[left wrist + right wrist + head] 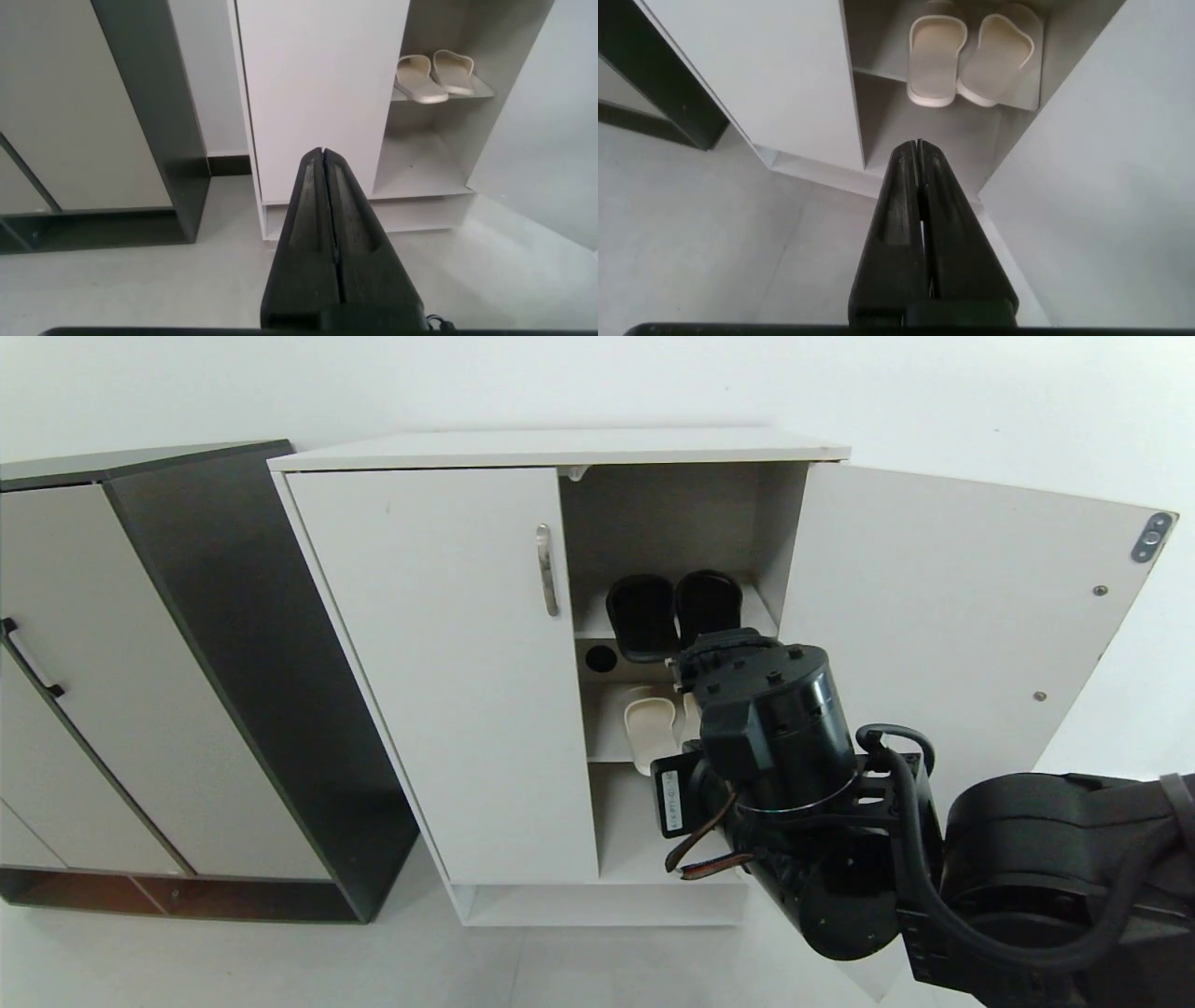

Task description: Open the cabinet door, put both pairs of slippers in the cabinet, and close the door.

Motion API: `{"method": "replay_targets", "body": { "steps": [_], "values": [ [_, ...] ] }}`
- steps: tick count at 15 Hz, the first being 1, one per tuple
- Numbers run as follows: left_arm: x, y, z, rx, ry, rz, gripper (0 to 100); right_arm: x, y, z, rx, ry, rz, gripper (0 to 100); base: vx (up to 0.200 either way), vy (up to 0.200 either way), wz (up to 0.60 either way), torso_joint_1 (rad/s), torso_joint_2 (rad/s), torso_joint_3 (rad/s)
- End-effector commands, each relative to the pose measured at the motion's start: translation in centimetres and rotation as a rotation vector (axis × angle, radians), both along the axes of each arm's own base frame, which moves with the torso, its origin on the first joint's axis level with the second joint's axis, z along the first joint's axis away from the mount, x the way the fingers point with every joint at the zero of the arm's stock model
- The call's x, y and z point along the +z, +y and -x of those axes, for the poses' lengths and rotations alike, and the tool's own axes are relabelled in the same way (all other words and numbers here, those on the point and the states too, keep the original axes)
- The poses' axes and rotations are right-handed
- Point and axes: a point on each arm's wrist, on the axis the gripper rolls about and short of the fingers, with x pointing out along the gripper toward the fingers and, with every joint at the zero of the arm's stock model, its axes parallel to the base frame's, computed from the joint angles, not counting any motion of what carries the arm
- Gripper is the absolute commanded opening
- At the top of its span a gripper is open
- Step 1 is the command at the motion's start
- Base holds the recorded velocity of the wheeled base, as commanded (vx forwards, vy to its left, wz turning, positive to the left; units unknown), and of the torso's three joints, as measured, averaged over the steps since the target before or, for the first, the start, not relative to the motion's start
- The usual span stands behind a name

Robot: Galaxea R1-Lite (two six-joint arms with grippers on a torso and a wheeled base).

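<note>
Right pincer (919,154): fingers pressed together, holding nothing; it hangs in front of the cabinet's open side, pointing toward the lower compartments.
Left pincer (322,157): fingers pressed together, holding nothing; it sits low over the floor (140,280), set back from the shut door.
Cream slippers (971,56): a pair side by side on the middle shelf, soles down, well beyond the right pincer's tips and apart from them; in the left wrist view they (434,77) lie past the shut door's edge.
Black slippers (674,609): a pair side by side on the upper shelf, above the cream pair (651,728).
White cabinet (560,448): the door on the robot's left (439,663) is shut, with its metal handle (546,569) at the inner edge; the right door (943,616) is swung wide open.
Right arm (775,728): its wrist stands before the opening and hides part of the middle shelf in the head view.
In the way: the open door lies close beside the right arm.
Nearby: a dark-sided cabinet (233,663) stands to the left of the white one, just beside it.
</note>
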Motion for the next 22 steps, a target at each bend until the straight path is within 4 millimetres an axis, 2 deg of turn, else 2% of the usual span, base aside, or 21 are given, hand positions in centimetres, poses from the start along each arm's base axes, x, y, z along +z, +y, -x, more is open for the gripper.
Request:
{"method": "replay_targets", "body": {
  "steps": [1, 6, 9, 18, 19, 22],
  "values": [
    [0.0, 0.0, 0.0, 0.0, 0.0, 0.0, 0, -0.1, 0.0, 0.0, 0.001, 0.0, 0.006, 0, 0.0, 0.0, 0.0, 0.0, 0.0, 0.0],
    [0.0, 0.0, 0.0, 0.001, 0.0, 0.0, 0, -0.4, 0.1, 0.0, 0.002, 0.005, 0.015, 0, 0.0, 0.0, 0.0, 0.0, -0.03, -0.039],
    [0.0, 0.0, 0.0, 0.001, 0.0, 0.0, 0, -0.4, 0.1, -0.1, 0.001, 0.003, 0.014, 0, 0.0, 0.0, 0.0, 0.023, -0.23, -0.326],
    [0.0, 0.0, 0.0, 0.0, 0.001, 0.0, 0, -0.5, 0.0, -0.3, 0.006, -0.032, -0.03, 0, 0.0, 0.0, 0.0, 0.096, -0.49, -0.347],
    [0.0, 0.0, 0.0, 0.0, 0.0, 0.0, 0, -1.3, -0.6, -0.6, 0.048, -0.042, -0.014, 0, 0.0, 0.0, 0.0, 0.105, -0.34, -0.232],
    [0.0, 0.0, 0.0, 0.0, 0.0, 0.0, 0, -2.1, -2.0, -1.5, 0.153, -0.082, -0.046, 0, 0.0, 0.0, 0.0, 0.041, -0.12, -0.079]
  ]
}}
